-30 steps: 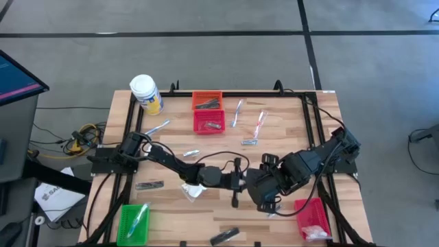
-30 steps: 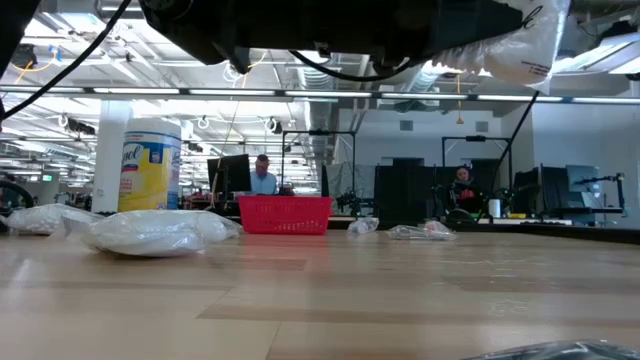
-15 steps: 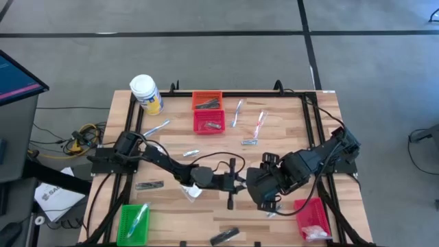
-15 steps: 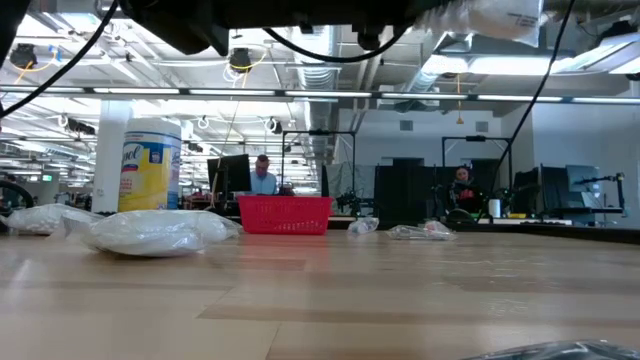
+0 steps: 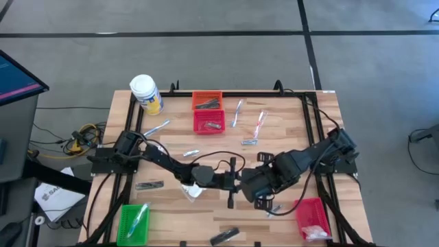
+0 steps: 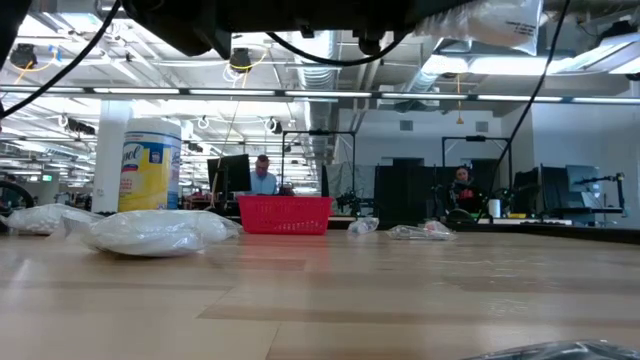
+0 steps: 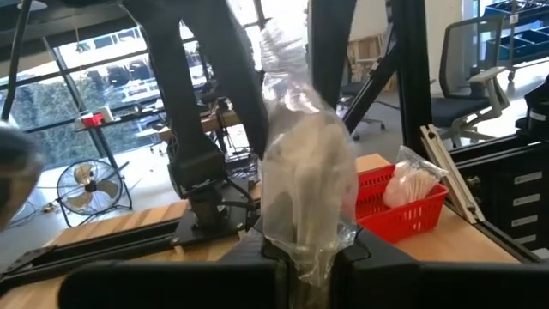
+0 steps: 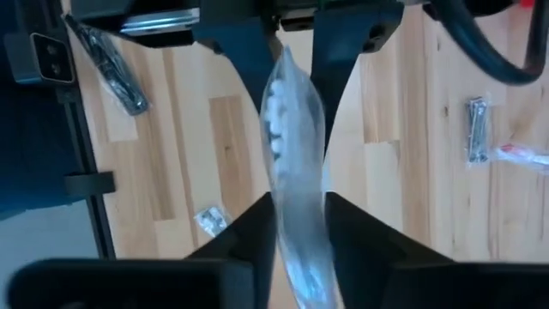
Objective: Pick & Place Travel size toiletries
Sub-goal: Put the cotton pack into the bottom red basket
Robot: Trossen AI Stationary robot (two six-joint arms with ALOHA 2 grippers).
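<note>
Now closing right gripper (image 8: 296, 225) on clear packet (image 8: 294, 137), pinched in left gripper (image 7: 310, 257), above middle of table (image 5: 288, 130).

Even, bright overhead light falls on the counter (image 5: 288, 130) with soft, faint shadows. Ceiling lamps glare in the low view. Near fingers (image 8: 249, 232) blur in both wrist views.

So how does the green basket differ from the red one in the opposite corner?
Colour aside, the green basket sits on the left arm's side and holds a thin clear stick with some blue in it. The red basket sits on the right arm's side and holds white packets. Both are small open-topped baskets of like size.
</note>
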